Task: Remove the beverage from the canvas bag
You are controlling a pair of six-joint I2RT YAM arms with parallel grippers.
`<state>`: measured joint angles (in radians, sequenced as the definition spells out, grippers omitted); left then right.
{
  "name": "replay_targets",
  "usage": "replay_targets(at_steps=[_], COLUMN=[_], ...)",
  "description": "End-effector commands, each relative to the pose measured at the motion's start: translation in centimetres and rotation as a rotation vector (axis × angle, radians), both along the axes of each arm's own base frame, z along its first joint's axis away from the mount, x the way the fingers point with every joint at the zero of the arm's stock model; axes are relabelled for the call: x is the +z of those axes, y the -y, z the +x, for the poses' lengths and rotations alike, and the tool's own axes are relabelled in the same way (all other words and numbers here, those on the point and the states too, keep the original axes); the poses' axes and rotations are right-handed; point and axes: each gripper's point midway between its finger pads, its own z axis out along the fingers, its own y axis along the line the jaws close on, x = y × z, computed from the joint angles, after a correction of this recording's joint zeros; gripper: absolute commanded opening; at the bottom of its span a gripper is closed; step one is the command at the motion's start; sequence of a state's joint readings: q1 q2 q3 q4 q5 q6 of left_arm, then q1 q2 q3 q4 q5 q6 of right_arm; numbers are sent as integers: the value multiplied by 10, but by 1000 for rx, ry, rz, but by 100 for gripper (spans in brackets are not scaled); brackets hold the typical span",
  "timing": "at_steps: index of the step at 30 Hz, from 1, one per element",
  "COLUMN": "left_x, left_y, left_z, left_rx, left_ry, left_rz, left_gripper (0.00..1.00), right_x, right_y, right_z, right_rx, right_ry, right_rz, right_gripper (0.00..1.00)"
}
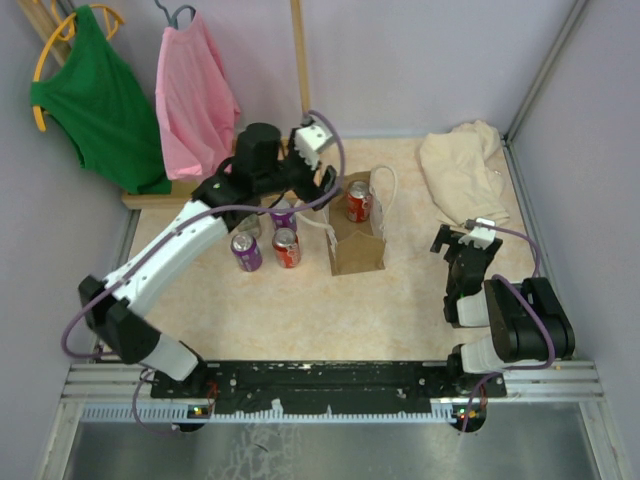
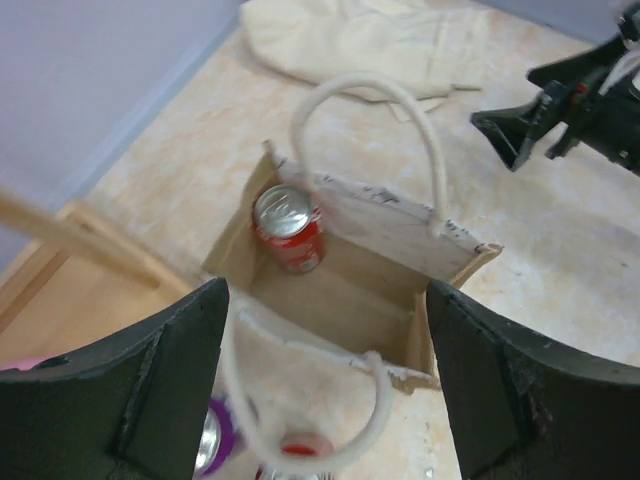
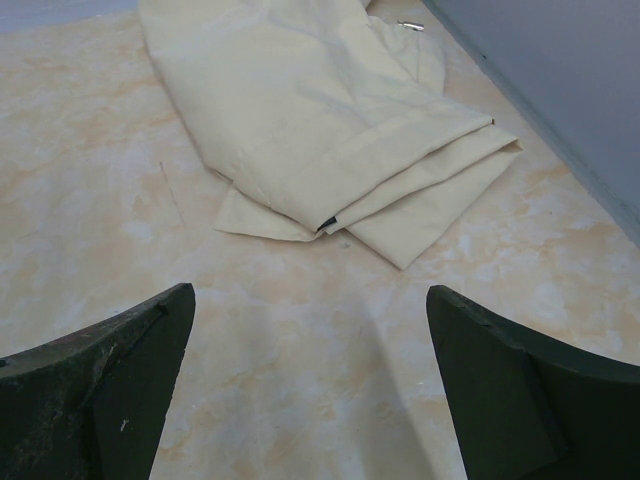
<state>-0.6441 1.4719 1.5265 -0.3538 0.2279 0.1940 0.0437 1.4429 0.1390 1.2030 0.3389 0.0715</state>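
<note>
Two grippers are hanging over the table [image 1: 260, 320], and both are released. The left gripper [image 1: 328, 182] is hovering over the far left edge of the canvas bag [image 1: 356, 255], its fingers [image 2: 170, 380] standing wide apart and grasping nothing, with the bag's open mouth showing between them in the left wrist view. The bag is standing upright near the middle of the table, its two white rope handles [image 2: 372, 88] looping up from the rim. One red beverage can [image 2: 288, 228] is standing upright inside the bag, against its far end, top facing up. Three more cans [image 1: 268, 240], two purple and one red, are standing on the table just left of the bag. The right gripper [image 1: 457, 240] is waiting well right of the bag, jaws spread and empty, pointing toward a folded beige cloth [image 1: 460, 175] that is lying at the far right. Green [image 1: 100, 100] and pink [image 1: 195, 95] garments are hanging at the far left.
</note>
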Motion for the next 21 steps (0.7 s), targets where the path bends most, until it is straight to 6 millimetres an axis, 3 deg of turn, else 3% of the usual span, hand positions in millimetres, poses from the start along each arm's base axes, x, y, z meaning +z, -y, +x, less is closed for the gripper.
replay_targets(at_steps=[1,3,7,13,18,21], left_x=[-18,-42,-75,-109,-131,-142], left_y=[40,54,75,91,99,102], left_z=[10,22,41,60,70,73], left_rx=[-136,-163,-184,-168,-158,-168], left_ry=[9,-28,-115,-186,-242,-250], left_rz=[62,93,132,151,172,183], left_gripper=[81,61,42,44,19,28], right_x=[19,19,19,19,19,19], right_y=[-1,0,0,-1,0,0], right_z=[9,9,9,9,9,9], right_rx=[-6,-6,-7,-6,-7,-6], right_ry=[67,67,67,67,67,68], right_rz=[4,3,3,4,3,4], right_gripper=[99,99,99,99,99,99])
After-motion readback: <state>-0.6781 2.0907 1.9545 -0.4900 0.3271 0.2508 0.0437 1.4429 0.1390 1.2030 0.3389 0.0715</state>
